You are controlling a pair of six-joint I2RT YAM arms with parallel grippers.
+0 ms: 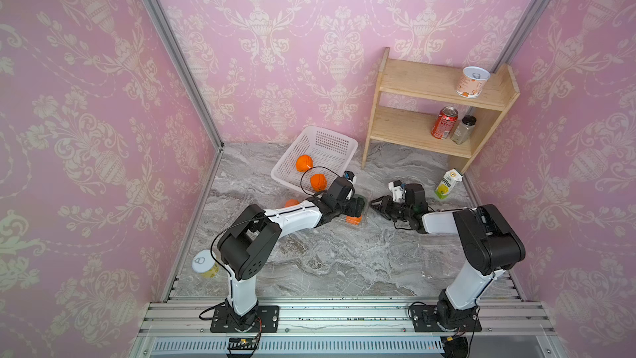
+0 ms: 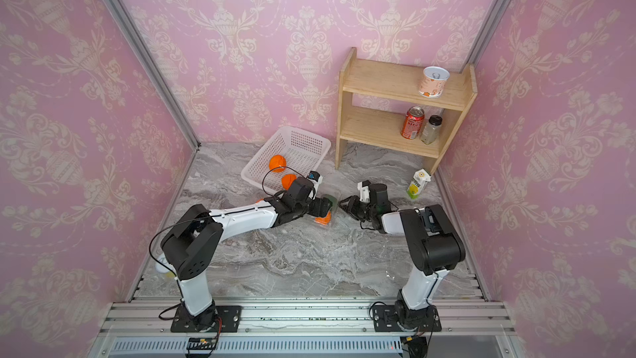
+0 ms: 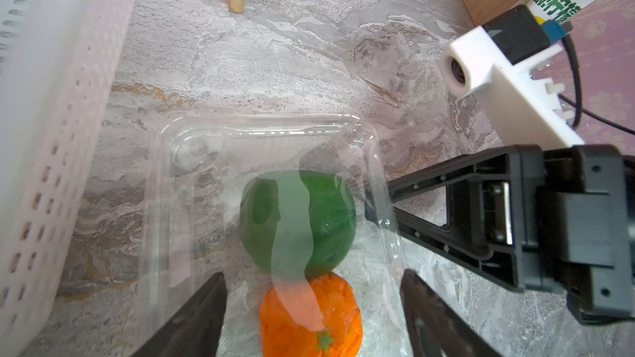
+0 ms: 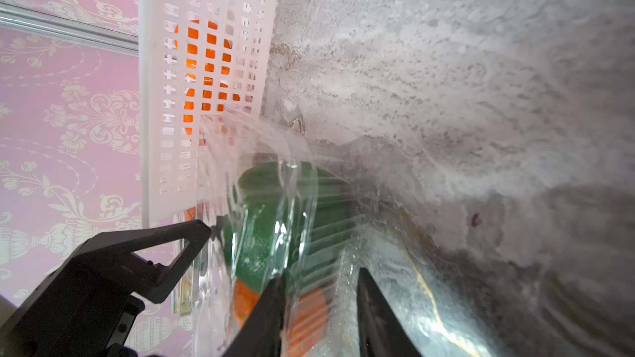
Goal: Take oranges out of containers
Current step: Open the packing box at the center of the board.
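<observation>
Top views, container: in both top views the clear container (image 1: 367, 201) (image 2: 335, 198) sits near the middle of the marble table (image 1: 327, 263), just off the near corner of the white basket (image 1: 330, 146).
Top views, fruit: one orange (image 1: 354, 219) lies at the container's near end, under the left gripper (image 1: 358, 209). Two other oranges (image 1: 304, 162) are in the basket. An orange patch beside the left arm is mostly hidden.
Top views, right gripper: the right gripper (image 1: 375, 205) meets the container's side from the table's right.
Left wrist, your left hand: the jaws stand wide, one finger (image 3: 206, 303) on each side of the orange (image 3: 311, 314), and no contact shows.
Left wrist, neighbour: a green fruit (image 3: 299, 221) touches the orange on its far side, in the same container (image 3: 261, 121).
Left wrist, brace: the right gripper's (image 3: 376, 200) tips sit at the container's side rim.
Right wrist, your right hand: the jaws are narrow, with the container's (image 4: 261, 152) thin wall between the fingers (image 4: 271, 303). You cannot tell whether they pinch it yet.
Handling, orange: it looks lumpy and somewhat soft, probably light. Take it across its widest middle, stem mark up. Squeeze gently.
Handling, container: the thin plastic will likely flex and slide on the marble. Hold its rim down before you lift, and expect the green fruit to roll once the orange leaves.
</observation>
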